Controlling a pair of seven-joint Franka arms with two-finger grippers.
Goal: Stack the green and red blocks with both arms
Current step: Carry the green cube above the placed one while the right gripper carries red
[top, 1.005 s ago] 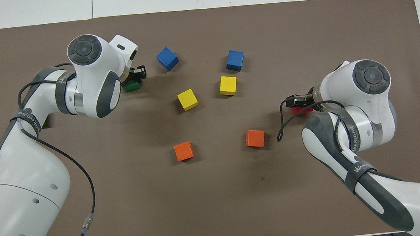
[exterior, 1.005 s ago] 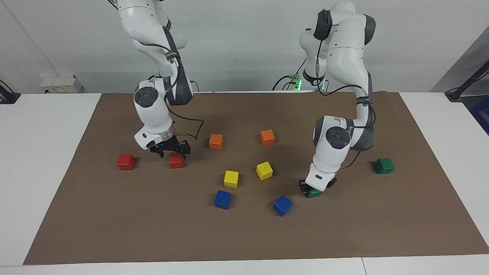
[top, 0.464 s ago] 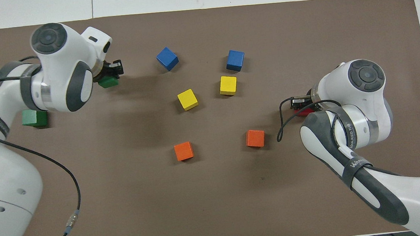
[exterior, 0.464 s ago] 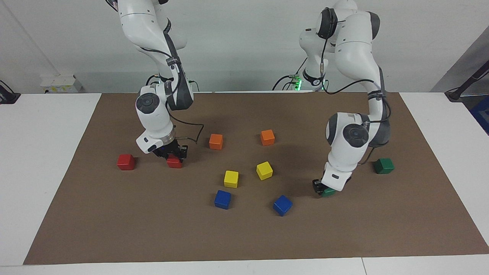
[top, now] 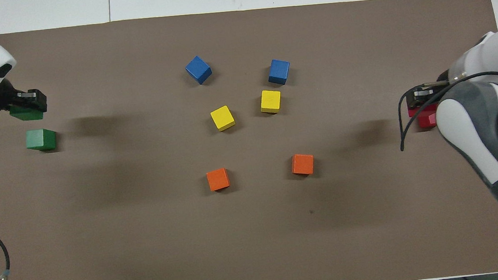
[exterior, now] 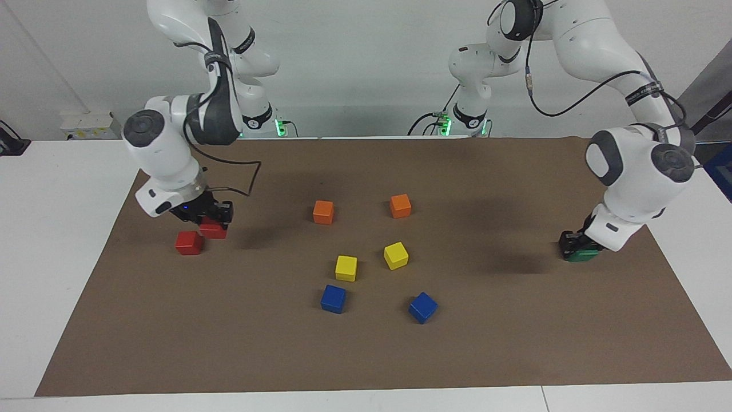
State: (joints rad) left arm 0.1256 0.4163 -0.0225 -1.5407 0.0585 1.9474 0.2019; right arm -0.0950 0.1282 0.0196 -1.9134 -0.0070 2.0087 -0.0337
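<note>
My right gripper [exterior: 209, 221] is shut on a red block [exterior: 213, 230] and holds it well above the mat, close beside the second red block [exterior: 189, 242], which lies on the mat at the right arm's end. In the overhead view this gripper [top: 422, 100] and its red block [top: 421, 111] show, with the other red block [top: 428, 120] half hidden by the arm. My left gripper [exterior: 576, 246] is shut on a green block [exterior: 583, 255]. In the overhead view this gripper [top: 28, 104] holds its green block [top: 26, 115] by the second green block [top: 40, 139], which is hidden in the facing view.
On the brown mat [exterior: 514, 343], two orange cubes [exterior: 323, 212] [exterior: 400, 206], two yellow cubes [exterior: 346, 268] [exterior: 396, 255] and two blue cubes [exterior: 333, 298] [exterior: 422, 307] lie in the middle, between the two arms.
Both arms have swung outward with their blocks. The left carried the green block to the other green block; the right carried the red block next to the other red block.
</note>
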